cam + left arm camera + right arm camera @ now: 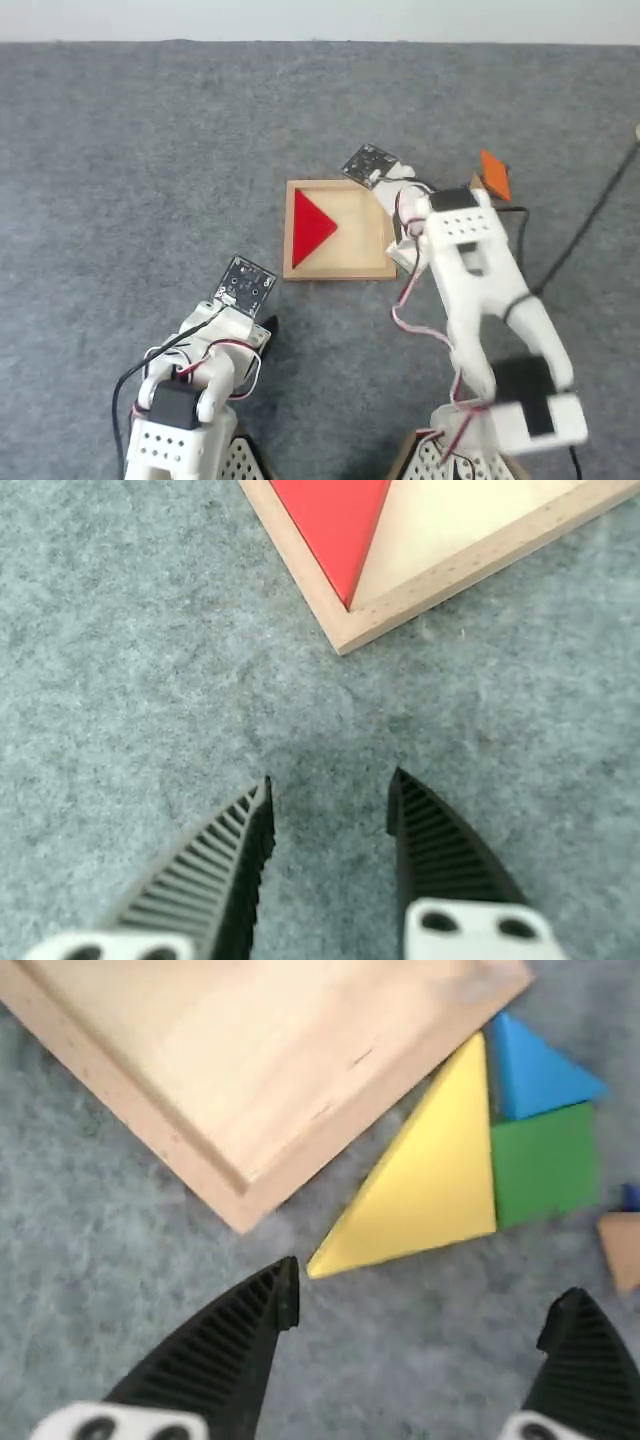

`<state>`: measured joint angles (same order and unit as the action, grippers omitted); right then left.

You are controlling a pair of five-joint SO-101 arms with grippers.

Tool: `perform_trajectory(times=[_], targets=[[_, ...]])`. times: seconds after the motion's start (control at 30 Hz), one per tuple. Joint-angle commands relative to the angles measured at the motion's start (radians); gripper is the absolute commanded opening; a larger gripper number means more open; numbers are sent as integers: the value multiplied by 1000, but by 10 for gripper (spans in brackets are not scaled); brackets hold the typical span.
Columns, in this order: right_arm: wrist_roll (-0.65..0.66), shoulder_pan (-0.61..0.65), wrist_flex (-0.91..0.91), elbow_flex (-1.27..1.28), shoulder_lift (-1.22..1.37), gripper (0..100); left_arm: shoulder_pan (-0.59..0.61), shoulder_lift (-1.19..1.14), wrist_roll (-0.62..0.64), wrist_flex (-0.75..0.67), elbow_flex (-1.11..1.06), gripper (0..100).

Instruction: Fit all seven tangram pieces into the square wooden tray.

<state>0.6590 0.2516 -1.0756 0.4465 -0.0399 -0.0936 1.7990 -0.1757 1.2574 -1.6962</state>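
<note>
Square wooden tray [340,272] sits mid-tabletop [150,150] on grey felt. One piece is in it: red triangle [310,225], against the tray's left wall, with the rest of the floor bare wood.

Left pincer [331,780]: jaws apart, gripping nothing, low over the felt and just short of a tray corner [345,640]. The red triangle's tip [340,530] lies inside that corner.

Right pincer [430,1285]: jaws wide apart, gripping nothing, outside the tray's right side. One fingertip [285,1285] is near the point of the yellow triangle [425,1185], which lies just beside the tray's outer wall. Blue triangle [535,1065] and green square [545,1165] butt against the yellow one.

Orange piece [494,175] lies on the felt further right, apart from the tray.
</note>
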Motion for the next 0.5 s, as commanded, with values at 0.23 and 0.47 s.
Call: perform_trajectory(times=[0.23,0.47], targets=[[-92,28,67,-144,148,386,-6,20,8,6,13,183],[-255,41,130,-127,154,386,-6,20,8,6,13,183]])
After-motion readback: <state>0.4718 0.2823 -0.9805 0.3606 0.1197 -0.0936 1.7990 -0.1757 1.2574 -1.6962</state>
